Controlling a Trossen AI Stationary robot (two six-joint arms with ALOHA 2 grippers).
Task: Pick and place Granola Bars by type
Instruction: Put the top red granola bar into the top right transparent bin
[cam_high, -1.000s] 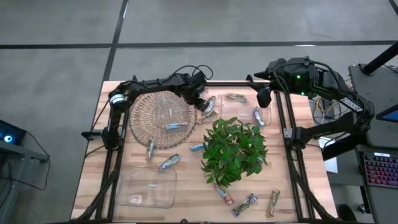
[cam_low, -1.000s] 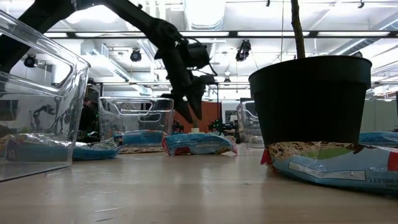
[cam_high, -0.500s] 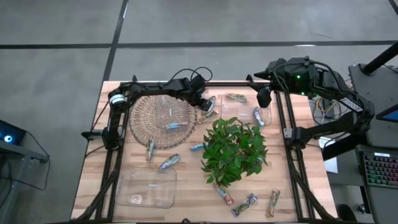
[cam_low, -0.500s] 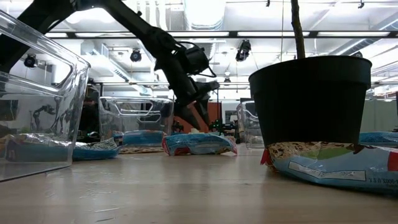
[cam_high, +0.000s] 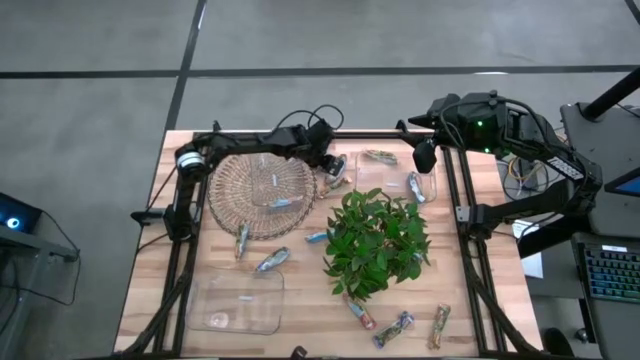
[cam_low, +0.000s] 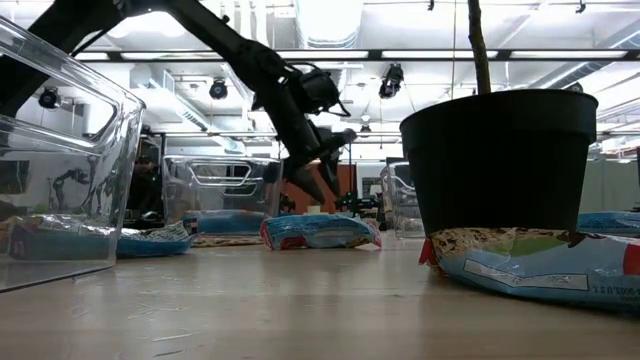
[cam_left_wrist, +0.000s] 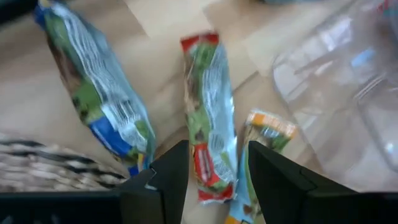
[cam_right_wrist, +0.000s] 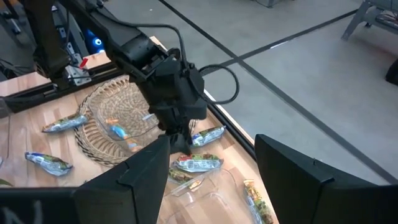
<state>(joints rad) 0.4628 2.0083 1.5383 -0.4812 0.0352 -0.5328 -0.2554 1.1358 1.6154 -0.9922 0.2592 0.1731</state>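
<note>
the left claw hung low at the far edge of the tabletop, just past the rim of the wicker basket, its two fingers parted and straddling a blue-and-green granola bar that lay flat on the wood; nothing was gripped yet, and the spread looked matched to the bar's width so the claw could drop around it. a second bar lay just beside it, close to the basket's weave, and a smaller orange-tipped one lay next to the clear far tray, which held two bars. one silvery-blue bar rested in the basket, probably the start of a group sorted by type. others were scattered: two near the basket's front edge, one beside the leafy plant in the middle of the tabletop, and three multicoloured ones along the near edge. a clear near tray stood at the near left. the plant split the work area, so bars behind it would need a reach around the leaves. the right claw waited, raised above the far right corner with its fingers wide apart and empty, out of the left arm's way.
</note>
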